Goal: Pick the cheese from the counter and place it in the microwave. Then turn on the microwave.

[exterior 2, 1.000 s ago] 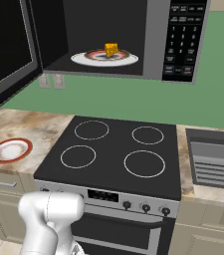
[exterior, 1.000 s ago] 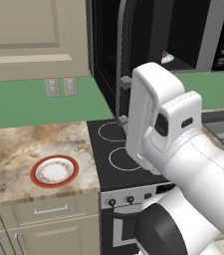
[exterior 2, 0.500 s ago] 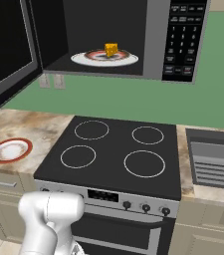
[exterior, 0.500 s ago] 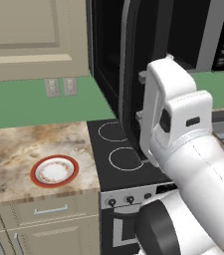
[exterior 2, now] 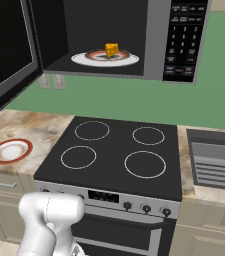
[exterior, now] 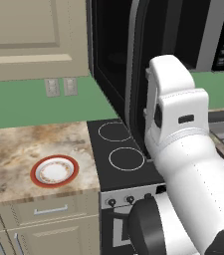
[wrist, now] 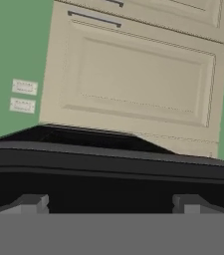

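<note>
The cheese (exterior 2: 112, 50) is a small orange-yellow wedge on a round plate (exterior 2: 91, 59) inside the open microwave (exterior 2: 156, 37). The microwave's black door (exterior 2: 6, 57) swings out to the left, and its button panel (exterior 2: 185, 40) is on the right. In the hand view my gripper (wrist: 111, 204) is open with nothing between its dark fingertips (wrist: 31, 203). It sits close against the black edge of the microwave door (wrist: 108, 164). In the left base view my white arm (exterior: 180, 144) reaches up beside that door (exterior: 133, 74).
A white plate with a red rim (exterior 2: 10, 150) lies on the marbled counter (exterior: 9, 149) left of the black stovetop (exterior 2: 114, 155). A sink (exterior 2: 215, 160) lies to the right. A beige wall cabinet (wrist: 133, 74) and outlets (wrist: 23, 95) are beyond the door.
In the left base view my arm has shifted to the right, nearer the microwave door. The cheese and both plates have stayed put, but the door has swung a little toward closed.
</note>
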You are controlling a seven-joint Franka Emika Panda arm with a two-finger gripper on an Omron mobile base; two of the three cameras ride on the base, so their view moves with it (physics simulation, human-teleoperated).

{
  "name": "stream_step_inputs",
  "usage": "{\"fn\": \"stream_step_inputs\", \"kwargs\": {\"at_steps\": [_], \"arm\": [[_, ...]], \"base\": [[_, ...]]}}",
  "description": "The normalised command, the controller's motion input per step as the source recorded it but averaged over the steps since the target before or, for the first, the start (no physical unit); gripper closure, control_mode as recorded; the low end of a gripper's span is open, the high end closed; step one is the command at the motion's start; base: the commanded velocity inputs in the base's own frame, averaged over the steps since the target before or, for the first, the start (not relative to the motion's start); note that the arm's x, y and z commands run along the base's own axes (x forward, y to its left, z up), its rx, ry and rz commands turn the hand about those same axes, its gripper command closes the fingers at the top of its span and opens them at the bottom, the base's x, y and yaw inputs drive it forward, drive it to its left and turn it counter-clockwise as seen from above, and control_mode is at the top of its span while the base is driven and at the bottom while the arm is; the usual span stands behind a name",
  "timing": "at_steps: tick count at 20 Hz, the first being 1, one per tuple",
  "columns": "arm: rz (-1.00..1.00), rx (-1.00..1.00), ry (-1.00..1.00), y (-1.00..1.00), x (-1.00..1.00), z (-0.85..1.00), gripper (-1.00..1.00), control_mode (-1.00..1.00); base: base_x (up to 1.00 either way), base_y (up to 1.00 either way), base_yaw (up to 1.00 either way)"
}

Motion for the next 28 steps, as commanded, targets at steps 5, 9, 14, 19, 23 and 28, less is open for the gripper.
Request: {"fn": "stream_step_inputs", "kwargs": {"at_steps": [5, 9, 14, 19, 23, 28], "arm": [[-0.1, 0.0, 0.01, -0.17, 0.06, 0.0, -1.0, -1.0], [-0.09, 0.0, 0.04, -0.28, 0.15, 0.0, -1.0, -1.0], [-0.08, 0.0, 0.04, -0.3, 0.17, 0.0, -1.0, -1.0], [-0.08, 0.0, 0.0, -0.36, 0.16, 0.0, -1.0, -1.0], [-0.08, 0.0, 0.0, -0.38, 0.14, 0.0, -1.0, -1.0], [-0.08, 0.0, 0.0, -0.4, 0.15, 0.0, -1.0, -1.0]], "base": [[0.0, 0.0, 0.0], [0.0, 0.0, 0.0], [0.0, 0.0, 0.0], [0.0, 0.0, 0.0], [0.0, 0.0, 0.0], [0.0, 0.0, 0.0]]}}
